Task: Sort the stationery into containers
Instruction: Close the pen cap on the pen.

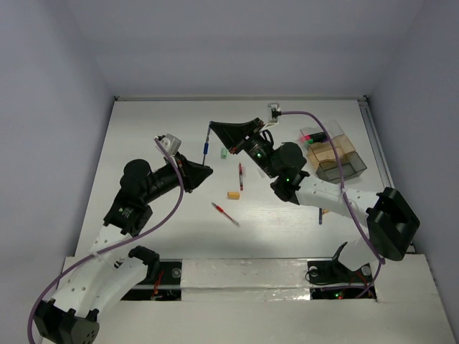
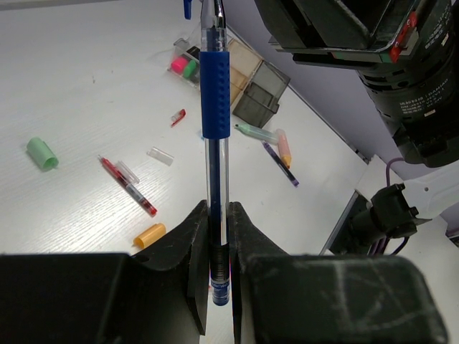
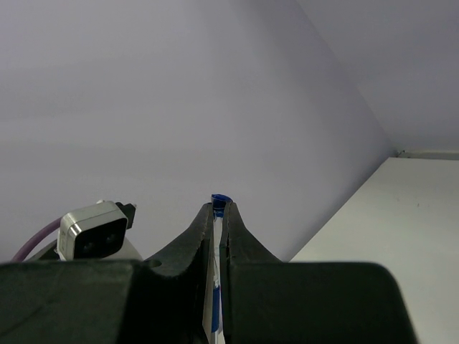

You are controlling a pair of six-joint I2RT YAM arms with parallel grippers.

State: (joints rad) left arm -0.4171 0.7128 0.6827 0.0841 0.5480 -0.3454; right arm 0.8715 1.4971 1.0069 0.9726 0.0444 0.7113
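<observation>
Where the two arms meet over the middle of the tabletop (image 1: 143, 143), the blue pen (image 2: 215, 93) is held off the surface, gripped at both ends. The left fingers (image 2: 197, 247) are clamped on its clear lower barrel, below the blue rubber sleeve. The right fingers (image 3: 203, 233) are pressed together on its other end, where a bit of blue shows at their tips in the right wrist view. From above, the pen (image 1: 206, 148) runs in a short line between the two sets of fingers.

Below it, loose items lie scattered on the tabletop. A red pen (image 1: 225, 213) lies at a slant nearest the arm bases. A second red pen (image 1: 241, 175) lies farther back, with a small orange piece (image 1: 233, 195) between the two. A small green piece (image 1: 224, 153) sits just beside the right arm's wrist. A purple pen (image 2: 281, 163) lies beside a pale green stick (image 2: 257, 132) and a peach-coloured one (image 2: 285, 147), near the box.

The clear box (image 1: 355, 168) stands on the right side of the tabletop. Part of it is tan inside and part is darker. Pink and green highlighters (image 2: 183, 66) show at its far end.
</observation>
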